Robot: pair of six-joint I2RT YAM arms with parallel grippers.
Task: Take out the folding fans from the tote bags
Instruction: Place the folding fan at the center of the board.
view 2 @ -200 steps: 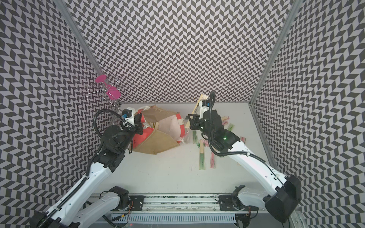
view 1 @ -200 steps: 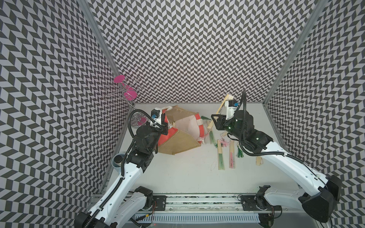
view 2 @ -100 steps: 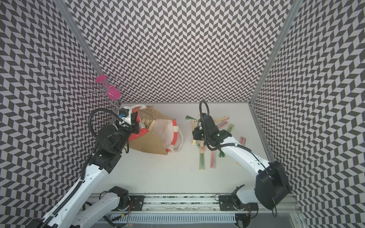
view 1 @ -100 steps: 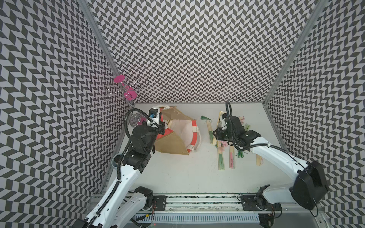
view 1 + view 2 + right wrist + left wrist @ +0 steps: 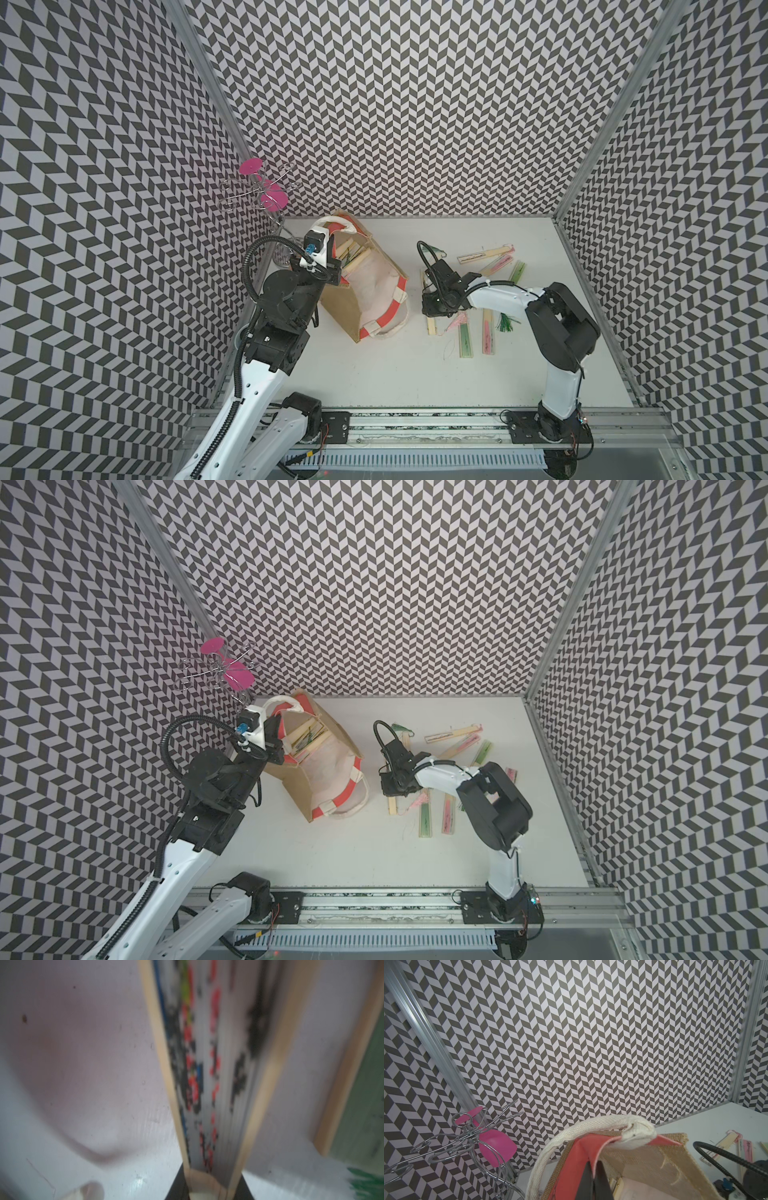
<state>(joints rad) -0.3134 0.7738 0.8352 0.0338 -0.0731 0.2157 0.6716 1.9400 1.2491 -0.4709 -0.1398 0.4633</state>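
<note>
The tan tote bag [image 5: 332, 303] [image 5: 299, 787] leans at the back left, its white-lined mouth turned up. My left gripper [image 5: 593, 1164] [image 5: 333, 272] is shut on the bag's red rim [image 5: 581, 1153], next to a white rope handle [image 5: 591, 1128]. Several folding fans [image 5: 353, 255] [image 5: 309, 733] lie inside the bag. My right gripper [image 5: 209, 1184] [image 5: 434, 309] is low over the table, shut on one end of a fan [image 5: 207, 1064] with black and red print. That fan's far end [image 5: 432, 328] shows past the gripper. Several more fans [image 5: 486, 253] [image 5: 424, 823] lie around it.
A chrome wire stand with pink discs [image 5: 266, 195] [image 5: 467, 1142] stands in the back left corner, close to the left of the bag. A green fan [image 5: 363, 1084] lies beside the held one. Patterned walls close three sides of the white table [image 5: 374, 374].
My right arm has come down from a raised hold near the bag, bringing its fan low among the fans on the table. The bag has been turned and its mouth has swung.
</note>
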